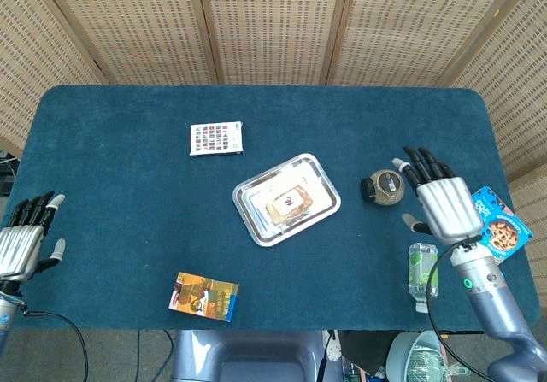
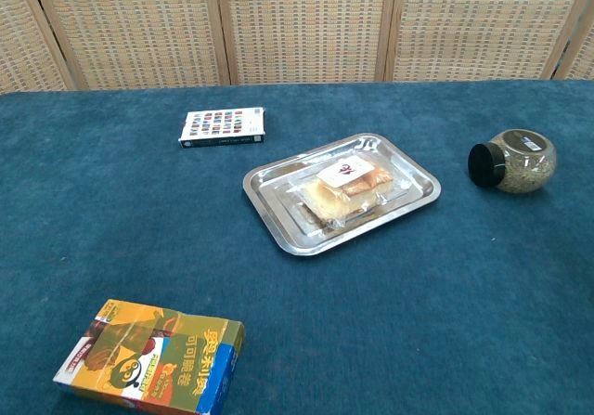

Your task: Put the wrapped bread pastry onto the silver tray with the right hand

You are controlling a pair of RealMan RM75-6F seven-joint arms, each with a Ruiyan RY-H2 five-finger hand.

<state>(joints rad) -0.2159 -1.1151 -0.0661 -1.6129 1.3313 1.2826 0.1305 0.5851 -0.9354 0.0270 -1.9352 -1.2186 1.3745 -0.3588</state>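
The wrapped bread pastry (image 1: 289, 202) (image 2: 344, 188) lies flat inside the silver tray (image 1: 255, 190) (image 2: 278, 220) near the middle of the blue table. My right hand (image 1: 443, 197) hovers far to the tray's right, near the table's right edge, fingers spread and holding nothing. At the left edge of the head view my left hand (image 1: 24, 240) is raised with fingers apart, empty. Neither hand appears in the chest view.
A round jar (image 1: 385, 186) (image 2: 512, 162) lies on its side right of the tray. A blue cookie box (image 1: 502, 228) and a small bottle (image 1: 420, 269) sit by my right hand. A colourful flat box (image 1: 215, 138) (image 2: 223, 126) is behind the tray, an orange carton (image 1: 204, 296) (image 2: 153, 357) in front.
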